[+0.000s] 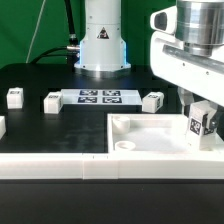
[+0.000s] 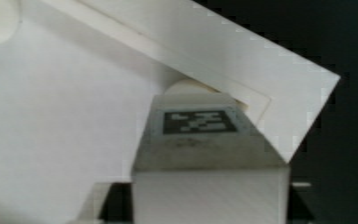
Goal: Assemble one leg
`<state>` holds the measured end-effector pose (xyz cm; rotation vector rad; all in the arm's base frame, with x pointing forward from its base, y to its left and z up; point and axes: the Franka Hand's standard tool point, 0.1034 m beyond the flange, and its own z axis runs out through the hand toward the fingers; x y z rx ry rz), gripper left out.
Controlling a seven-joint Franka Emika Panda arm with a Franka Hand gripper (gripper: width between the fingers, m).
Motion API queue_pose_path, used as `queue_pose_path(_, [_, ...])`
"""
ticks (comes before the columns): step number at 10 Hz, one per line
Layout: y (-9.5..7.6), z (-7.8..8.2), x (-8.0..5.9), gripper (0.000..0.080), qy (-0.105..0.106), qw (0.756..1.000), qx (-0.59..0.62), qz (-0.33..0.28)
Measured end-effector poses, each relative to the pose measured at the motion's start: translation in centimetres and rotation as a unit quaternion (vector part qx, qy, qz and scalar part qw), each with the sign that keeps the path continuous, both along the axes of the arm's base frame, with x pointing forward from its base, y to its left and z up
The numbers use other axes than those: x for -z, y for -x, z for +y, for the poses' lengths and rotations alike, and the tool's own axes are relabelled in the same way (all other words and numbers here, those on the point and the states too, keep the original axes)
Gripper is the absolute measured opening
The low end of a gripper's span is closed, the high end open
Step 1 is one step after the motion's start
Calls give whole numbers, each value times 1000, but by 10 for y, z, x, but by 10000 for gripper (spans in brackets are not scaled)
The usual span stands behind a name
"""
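We saw the claw [image 1: 200, 119] clamped on a leg [image 1: 197, 124] above the white panel [image 1: 150, 142] — black counter [image 1: 60, 130] beneath, green backdrop [image 1: 25, 25] behind.

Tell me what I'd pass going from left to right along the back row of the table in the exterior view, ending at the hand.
In order: first leg → second leg → marker board → third leg → hand, shut on a fourth leg.
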<state>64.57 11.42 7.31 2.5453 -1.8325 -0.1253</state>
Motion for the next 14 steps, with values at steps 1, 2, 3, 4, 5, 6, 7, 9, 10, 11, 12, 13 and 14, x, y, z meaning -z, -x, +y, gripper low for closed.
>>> queue_pose_path(1, [0, 0, 0, 291, 5, 999, 49, 3])
queue_pose_path(2, [1, 0, 0, 291, 10, 996, 85, 5])
queue_pose_path(3, [1, 0, 0, 291, 14, 992, 124, 6])
queue_pose_path(4, [1, -1, -1, 291, 19, 985, 173, 8])
queue_pose_path(5, [1, -1, -1, 291, 22, 977, 210, 11])
queue_pose_path(6, [2, -2, -1, 291, 21, 970, 241, 14])
queue_pose_path(7, [2, -2, -1, 291, 21, 969, 247, 15])
queue_pose_path(9, [2, -1, 1, 512, 21, 970, 241, 15])
queue_pose_path(10, [2, -1, 1, 512, 19, 975, 220, 14])
queue_pose_path(11, [3, 0, 1, 623, 18, 980, 199, 13])
queue_pose_path(12, [3, 4, 1, 641, 13, 991, 135, 11])
queue_pose_path(13, [3, 6, 1, 641, 9, 996, 87, 7])
queue_pose_path(14, [2, 7, 0, 648, 3, 1000, 20, 3])
